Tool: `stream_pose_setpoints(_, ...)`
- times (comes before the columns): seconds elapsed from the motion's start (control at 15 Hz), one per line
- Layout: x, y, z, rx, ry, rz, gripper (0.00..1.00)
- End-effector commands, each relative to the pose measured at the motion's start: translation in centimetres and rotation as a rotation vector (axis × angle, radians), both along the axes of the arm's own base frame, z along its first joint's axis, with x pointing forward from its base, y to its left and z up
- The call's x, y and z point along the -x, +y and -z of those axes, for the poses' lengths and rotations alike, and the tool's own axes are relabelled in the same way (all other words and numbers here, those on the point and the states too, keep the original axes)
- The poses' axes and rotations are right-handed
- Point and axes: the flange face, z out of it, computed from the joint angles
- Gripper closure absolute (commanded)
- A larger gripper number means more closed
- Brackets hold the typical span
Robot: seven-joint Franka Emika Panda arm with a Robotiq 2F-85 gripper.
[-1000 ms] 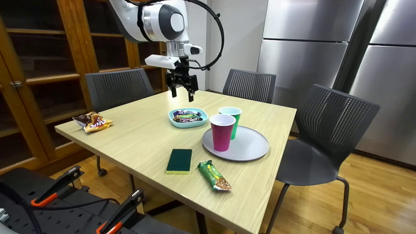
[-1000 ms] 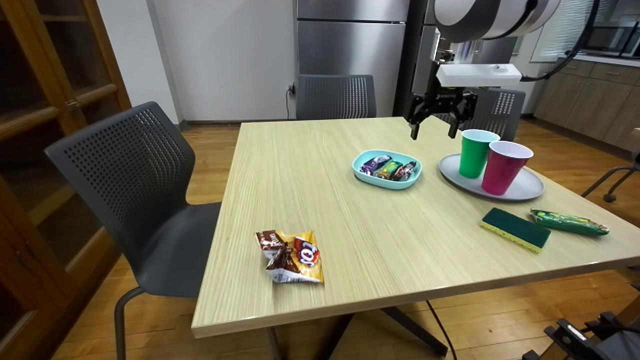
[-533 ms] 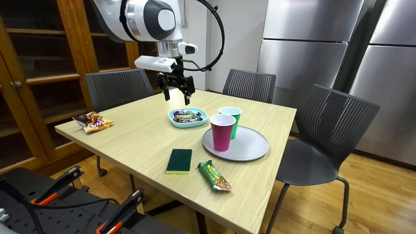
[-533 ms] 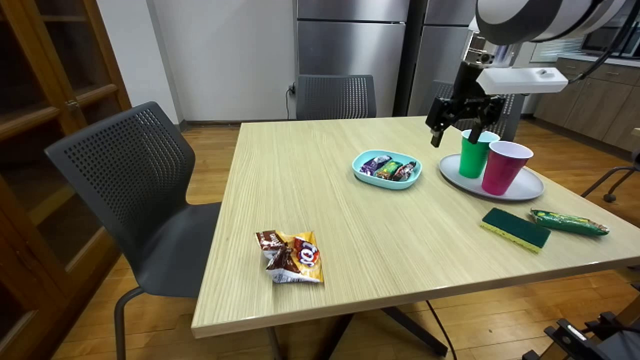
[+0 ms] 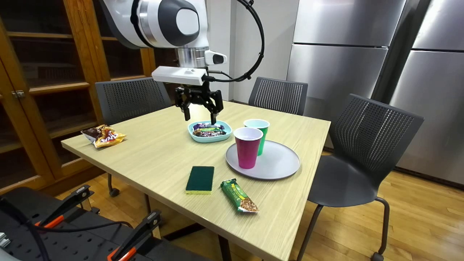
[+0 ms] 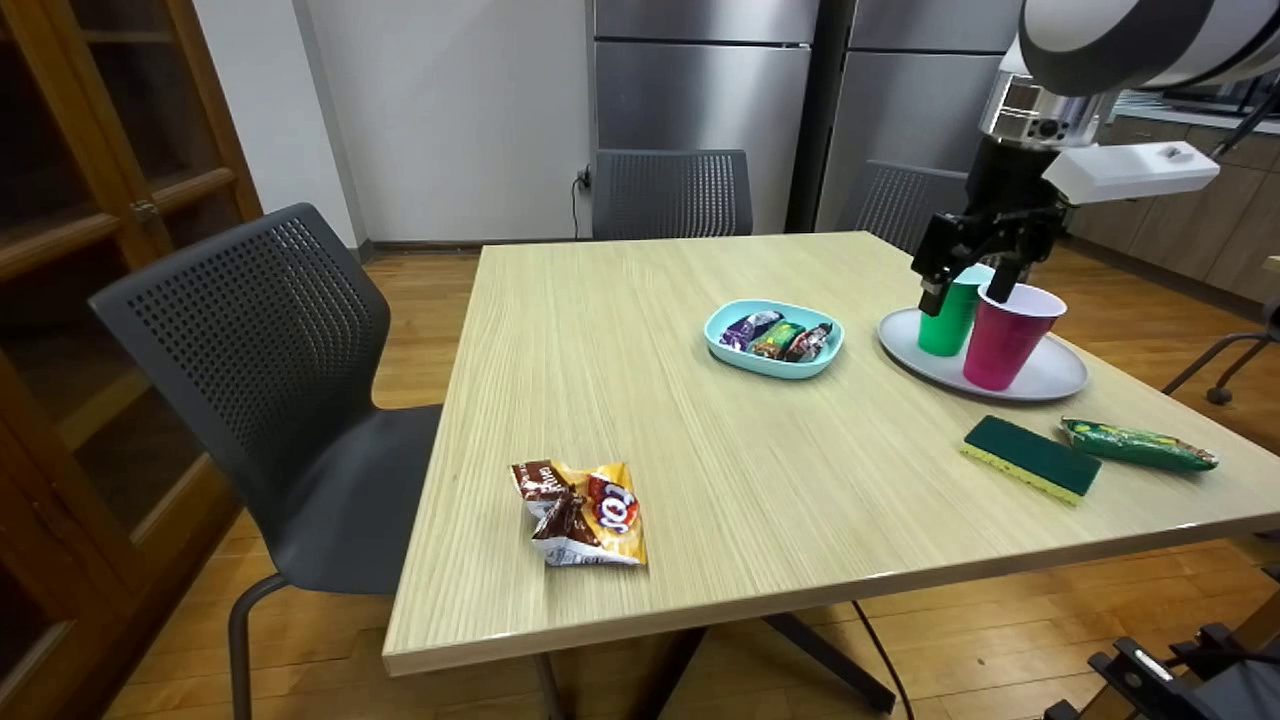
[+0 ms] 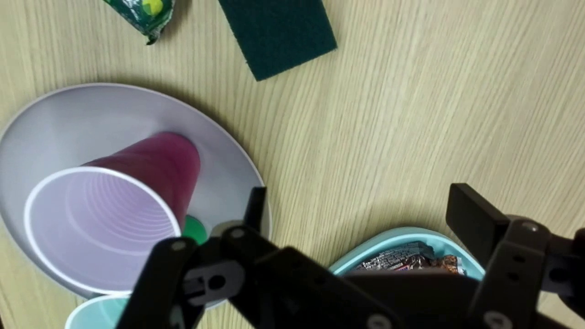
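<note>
Pincer [image 5: 200,119] spread; three snacks [image 6: 776,341] in one dish [image 6: 768,369]; two cups [image 5: 247,154] on one plate [image 5: 280,161].

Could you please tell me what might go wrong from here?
The open gripper could tip the magenta cup or the green cup, which stand close together on the gray plate, if it swings low their way. Lowered over the blue dish, it might catch several wrapped snacks at once, since they lie close side by side.

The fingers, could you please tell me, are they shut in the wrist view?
No, the fingers stand wide apart, with the table showing between them.
</note>
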Motion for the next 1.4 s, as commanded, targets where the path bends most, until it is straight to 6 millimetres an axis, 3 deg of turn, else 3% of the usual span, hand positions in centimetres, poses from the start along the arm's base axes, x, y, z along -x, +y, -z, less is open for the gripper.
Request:
stream_pose_setpoints(0.0,1.3,-2.1,-0.8,0.01,0.027,-0.094,0.0)
stream_pose_setpoints(0.27,1.7,-3.2,-0.4,0.014,0.042,-0.14,0.0)
stream_pose_setpoints(0.87,1.0,-3.0,0.3,0.012,0.03,-0.11,0.0)
stream_pose_setpoints(1.33,5.0,-3.4,-0.6,0.046,0.016,-0.191,0.0)
